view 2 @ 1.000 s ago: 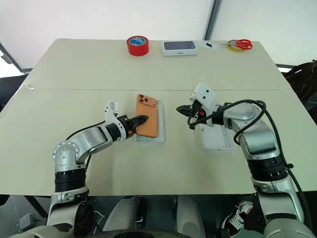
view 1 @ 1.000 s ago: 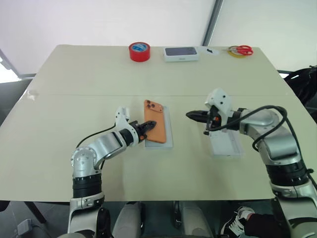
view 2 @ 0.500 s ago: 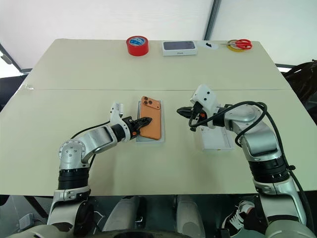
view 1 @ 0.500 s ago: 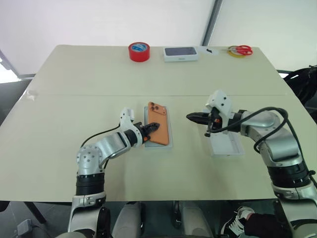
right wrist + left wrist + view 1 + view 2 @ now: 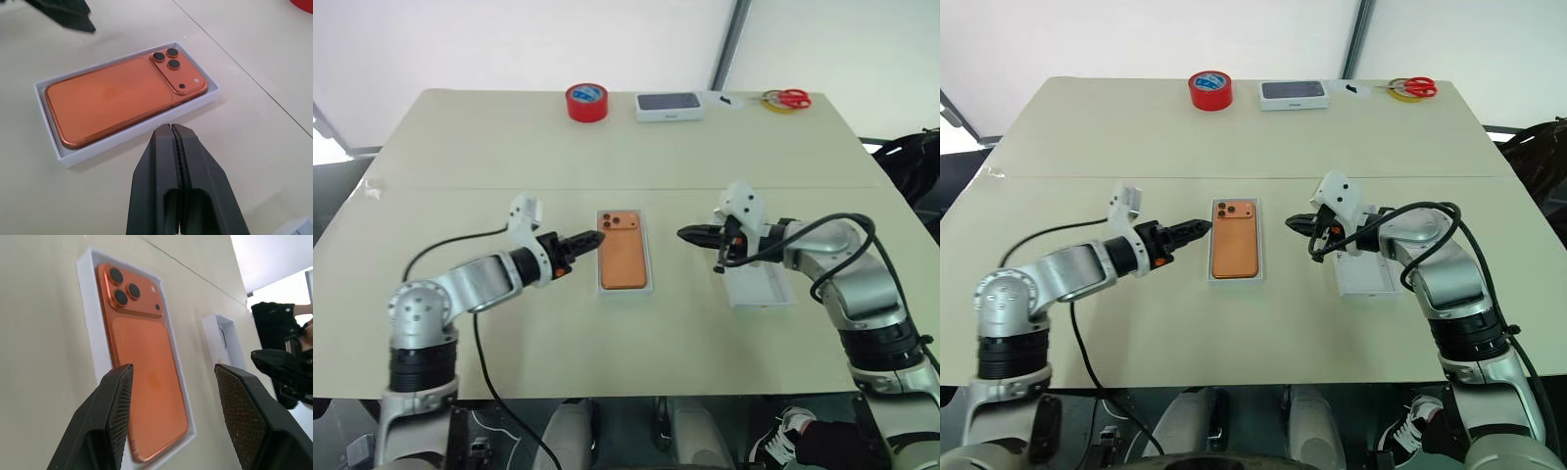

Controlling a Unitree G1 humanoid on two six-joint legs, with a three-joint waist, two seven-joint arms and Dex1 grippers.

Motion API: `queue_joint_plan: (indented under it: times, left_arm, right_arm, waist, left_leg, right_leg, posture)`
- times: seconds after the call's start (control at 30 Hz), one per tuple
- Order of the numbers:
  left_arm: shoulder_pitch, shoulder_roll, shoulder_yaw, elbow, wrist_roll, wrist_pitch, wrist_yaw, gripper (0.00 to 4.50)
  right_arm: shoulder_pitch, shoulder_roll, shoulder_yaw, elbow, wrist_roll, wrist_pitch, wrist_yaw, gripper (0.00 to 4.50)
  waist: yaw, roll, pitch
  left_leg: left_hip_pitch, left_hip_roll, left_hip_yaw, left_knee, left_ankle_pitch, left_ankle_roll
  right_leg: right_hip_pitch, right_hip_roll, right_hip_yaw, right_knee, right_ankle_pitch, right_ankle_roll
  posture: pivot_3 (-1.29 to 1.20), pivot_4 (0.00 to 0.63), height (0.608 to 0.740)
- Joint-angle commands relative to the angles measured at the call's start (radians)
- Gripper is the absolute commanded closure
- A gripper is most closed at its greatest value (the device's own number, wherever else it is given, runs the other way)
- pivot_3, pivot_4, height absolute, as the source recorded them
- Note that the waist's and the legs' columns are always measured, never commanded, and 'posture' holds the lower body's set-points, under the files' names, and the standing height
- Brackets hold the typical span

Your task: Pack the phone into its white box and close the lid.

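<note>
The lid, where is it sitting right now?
In the left eye view the lid lies open side up on the table at the robot's right, partly under the right gripper, with the white box holding the phone to its left.

Bare table [image 5: 509, 157] around the white box [image 5: 647, 257], left claw [image 5: 588, 238] and right claw [image 5: 689, 233] flanking it

Phone [image 5: 625, 260] showing orange back, three black lenses. White box [image 5: 648, 262] showing white rim around it. Lid [image 5: 761, 285] looking white. Table [image 5: 489, 157] showing pale cream. Tape roll [image 5: 588, 101] showing red, blue inside ring. Far box [image 5: 671, 106] showing white sides, dark top. Scissors [image 5: 790, 98] showing red handles. Left gripper [image 5: 586, 239] and right gripper [image 5: 688, 233] showing black fingers, dotted pattern on left pads [image 5: 120, 401].
</note>
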Motion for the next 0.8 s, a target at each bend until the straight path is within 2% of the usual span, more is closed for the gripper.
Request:
queue_joint_plan:
  times: [0.03,0.13,0.17,0.23,0.33,0.37,0.53,0.8]
  left_arm:
    - [0.005,0.093,-0.002,-0.057,0.032,0.009,-0.060,1.74]
    - [0.005,0.176,-0.040,-0.082,0.194,-0.003,-0.134,1.74]
    - [0.003,0.209,-0.076,-0.091,0.289,-0.014,-0.159,1.96]
    - [-0.006,0.239,-0.144,-0.089,0.435,-0.039,-0.207,2.55]
    - [-0.040,0.212,-0.217,-0.050,0.572,-0.066,-0.270,4.14]
    - [-0.050,0.194,-0.230,-0.034,0.604,-0.073,-0.287,4.47]
    - [-0.118,0.090,-0.293,0.054,0.734,-0.071,-0.374,4.47]
    - [-0.156,-0.030,-0.354,0.068,0.851,-0.022,-0.468,4.47]
  right_arm:
    - [-0.036,0.010,0.022,-0.013,-0.006,-0.028,-0.003,4.50]
    - [-0.077,0.037,0.080,0.033,-0.062,-0.021,-0.050,4.50]
    - [-0.103,0.050,0.112,0.066,-0.099,-0.003,-0.081,4.50]
    - [-0.145,0.074,0.154,0.122,-0.154,0.027,-0.127,4.50]
    - [-0.186,0.101,0.211,0.172,-0.214,0.040,-0.166,4.50]
    - [-0.189,0.107,0.226,0.178,-0.227,0.037,-0.168,4.50]
    - [-0.202,0.165,0.282,0.206,-0.286,0.070,-0.214,4.50]
    - [-0.180,0.196,0.311,0.171,-0.302,0.096,-0.203,4.50]
  waist:
    - [0.000,0.000,0.000]
    - [-0.001,0.000,0.000]
    - [-0.001,0.000,0.000]
    - [-0.001,0.000,0.000]
    - [0.002,0.000,0.000]
    - [0.003,0.000,0.000]
    - [-0.002,0.000,0.000]
    - [-0.004,0.000,0.000]
  left_leg:
    - [0.000,0.000,0.000,0.000,0.000,0.000]
    - [0.000,0.000,0.001,0.000,0.000,0.000]
    - [0.000,-0.001,0.001,0.000,0.000,0.000]
    - [0.000,-0.001,0.001,0.000,0.000,0.000]
    - [-0.001,-0.001,0.002,-0.001,0.000,-0.001]
    - [-0.001,-0.001,0.002,-0.001,0.000,-0.001]
    - [-0.002,-0.002,0.002,0.000,0.000,0.000]
    - [-0.001,-0.001,0.001,0.000,0.000,0.000]
  right_leg:
    - [0.000,0.000,0.000,0.000,0.000,0.000]
    - [0.000,0.000,0.000,0.000,0.000,0.000]
    - [0.000,0.001,0.000,-0.001,0.000,0.000]
    - [0.000,0.002,0.000,-0.001,0.000,0.000]
    - [-0.001,0.002,0.000,-0.001,0.000,-0.001]
    - [-0.001,0.002,0.000,-0.001,0.000,-0.001]
    - [-0.001,0.001,0.000,-0.001,0.000,0.000]
    - [-0.001,0.002,0.000,0.000,0.002,0.003]
  posture:
    - [0.00,0.150,0.732]
    - [0.00,0.150,0.732]
    - [0.00,0.150,0.732]
    - [0.00,0.150,0.732]
    - [0.00,0.150,0.732]
    - [0.00,0.150,0.732]
    - [0.00,0.150,0.732]
    - [0.00,0.150,0.732]
